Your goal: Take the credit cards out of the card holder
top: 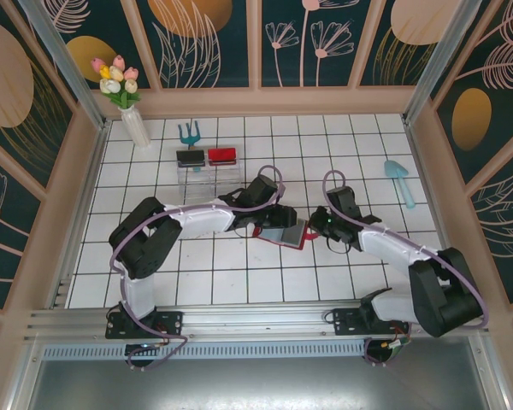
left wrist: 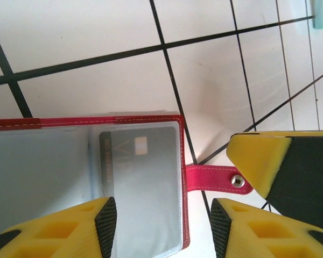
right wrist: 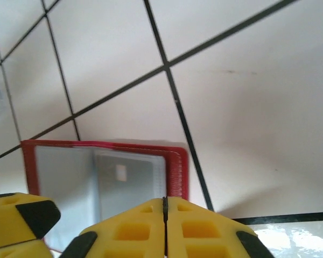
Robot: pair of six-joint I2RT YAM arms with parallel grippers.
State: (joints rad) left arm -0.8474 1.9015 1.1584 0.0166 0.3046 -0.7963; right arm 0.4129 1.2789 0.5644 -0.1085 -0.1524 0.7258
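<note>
The card holder (top: 284,234) lies open on the white tiles, red with grey-blue pockets (left wrist: 43,177). A dark credit card (left wrist: 142,161) with a pale chip sits inside the right-hand pocket, and it is also seen in the right wrist view (right wrist: 129,180). The holder's red tab (left wrist: 212,179) with its snap sticks out to the right. My left gripper (left wrist: 163,228) is open, its fingers straddling the holder's right edge. My right gripper (right wrist: 165,215) is shut with nothing between its fingers, its yellow tip (left wrist: 264,158) resting at the tab's end.
A clear stand (top: 209,175) carrying a black tray and a red tray stands behind the arms. A vase of flowers (top: 135,125) and a small blue rake (top: 188,133) are at the back left. A light blue trowel (top: 400,181) lies at the right.
</note>
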